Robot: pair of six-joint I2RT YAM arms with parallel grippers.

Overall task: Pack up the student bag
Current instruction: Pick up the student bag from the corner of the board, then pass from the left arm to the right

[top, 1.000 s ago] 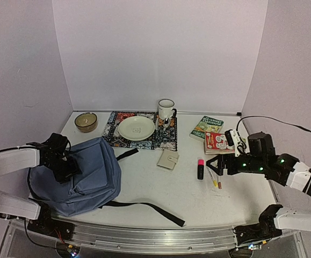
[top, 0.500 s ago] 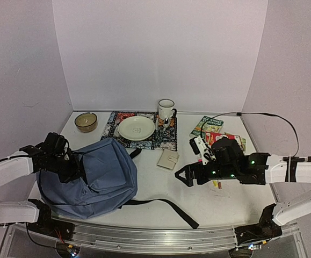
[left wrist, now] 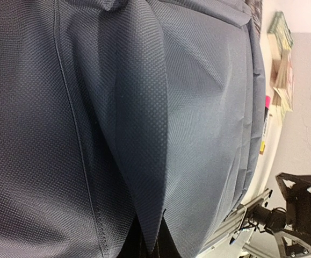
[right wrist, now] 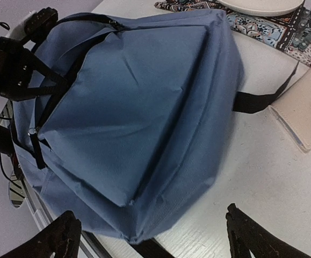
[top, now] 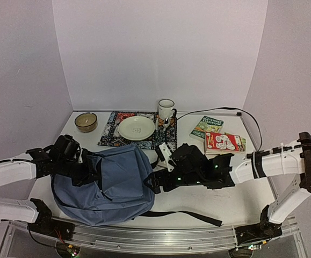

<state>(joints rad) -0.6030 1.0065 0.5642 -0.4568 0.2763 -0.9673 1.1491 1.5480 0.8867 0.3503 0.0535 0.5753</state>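
The student bag [top: 109,185] slumps on the tabletop [top: 236,204] in the lower left of the overhead view, the only one here. The left gripper [top: 80,164] sits at the bag's left edge, closed on a raised ridge of fabric, probably to steady the bag or lift its mouth. The right gripper [right wrist: 152,217] hangs just off the bag's right side, spread wide and holding nothing, seemingly lined up to help open it. Toward the upper centre I count one plate [top: 136,128] on one patterned placemat [top: 166,142], one mug [top: 166,109] and one bowl [top: 85,121]. To the right lie at least three books, a green book [top: 208,126] and a red book [top: 222,142] on top of another. One tan wallet [right wrist: 303,113] lies just right of the bag.
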